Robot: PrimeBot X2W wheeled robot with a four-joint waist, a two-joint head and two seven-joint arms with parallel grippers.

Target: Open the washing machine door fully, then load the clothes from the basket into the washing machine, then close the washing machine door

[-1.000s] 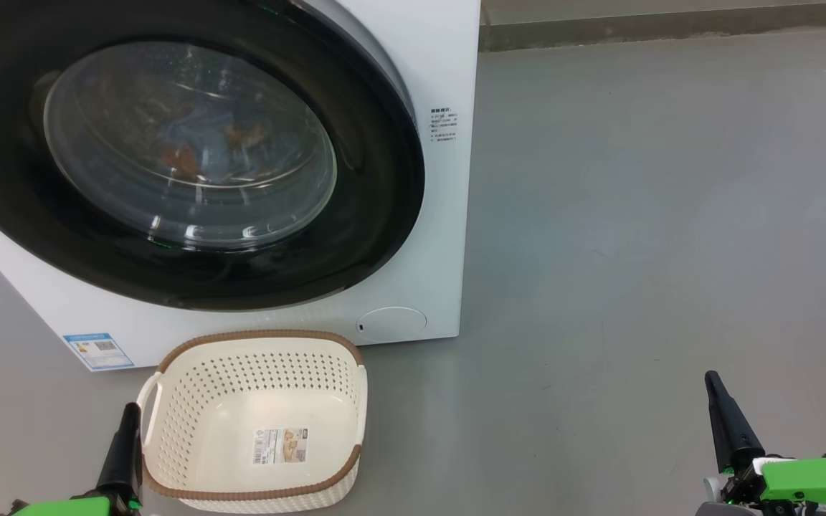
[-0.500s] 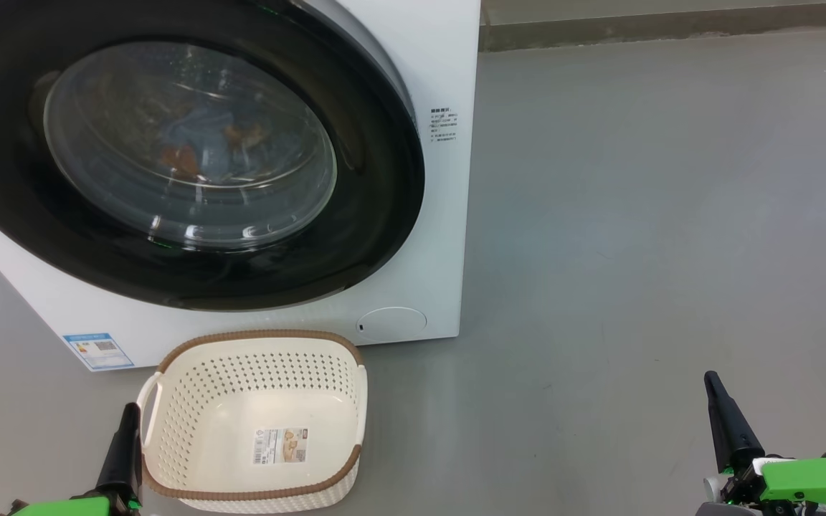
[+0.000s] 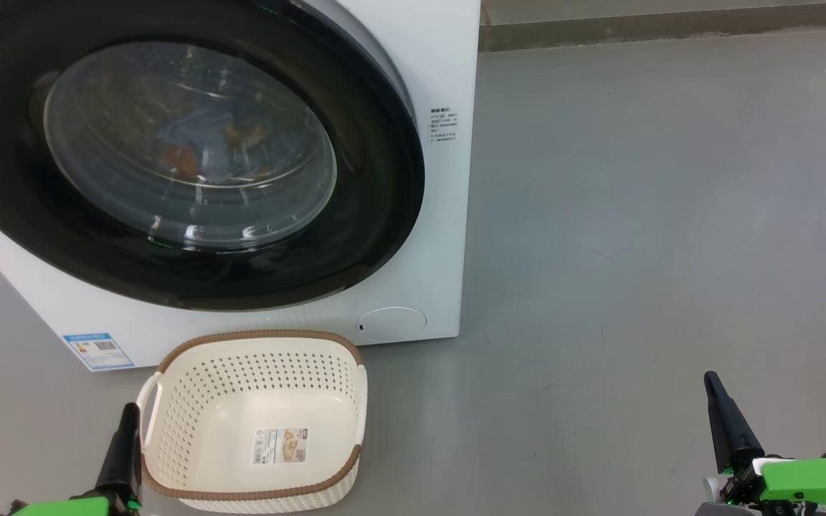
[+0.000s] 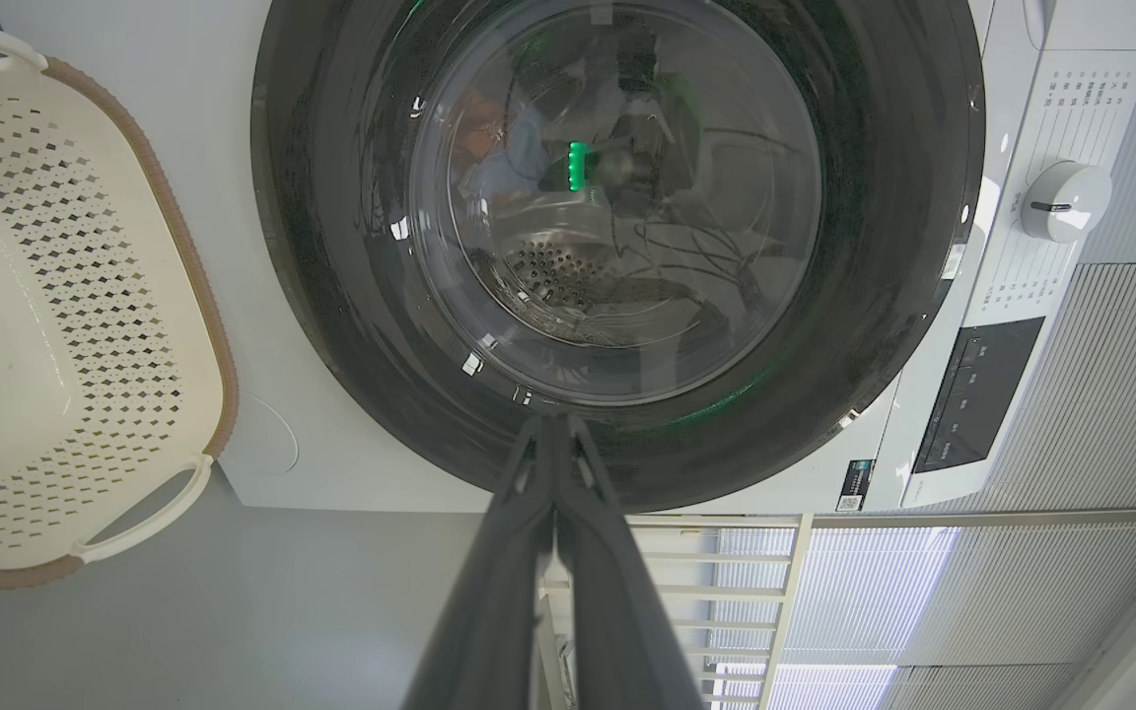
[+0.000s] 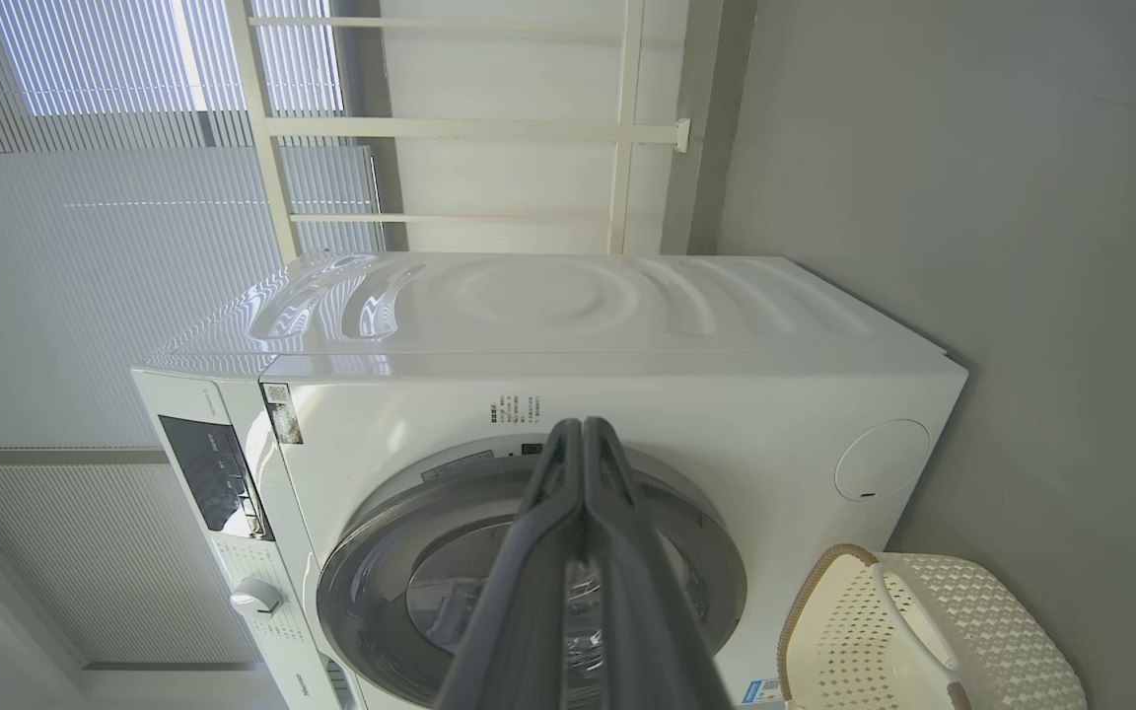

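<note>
Glossy black washing machine door (image 3: 370, 215): slightly ajar, with a gap to the white washing machine (image 3: 442, 72). It has not shifted over the last second, nor has anything else in the head view. Judgement: the clothes look loaded but the door is not fully closed, and the robot sits parked.

Steel drum (image 4: 548, 271), behind the door glass: holds the clothes (image 3: 201, 147), light blue with orange patches, heaped near the middle. The number of garments cannot be read through the reflections.

Basket (image 3: 255, 335): cream perforated plastic with a brown rim, on the grey floor (image 3: 635, 215) just in front of the washer, below the door. Contents: only the label sticker (image 3: 280, 445) on its bottom.

Left pincer (image 3: 129, 412): fingers pressed together, pinching nothing, just beside the basket's left handle. Whether it touches the handle cannot be told.

Right pincer (image 3: 711, 380): fingers pressed together, pinching nothing, over bare floor well to the right of basket and washer.

Remaining work: push the door fully shut.
</note>
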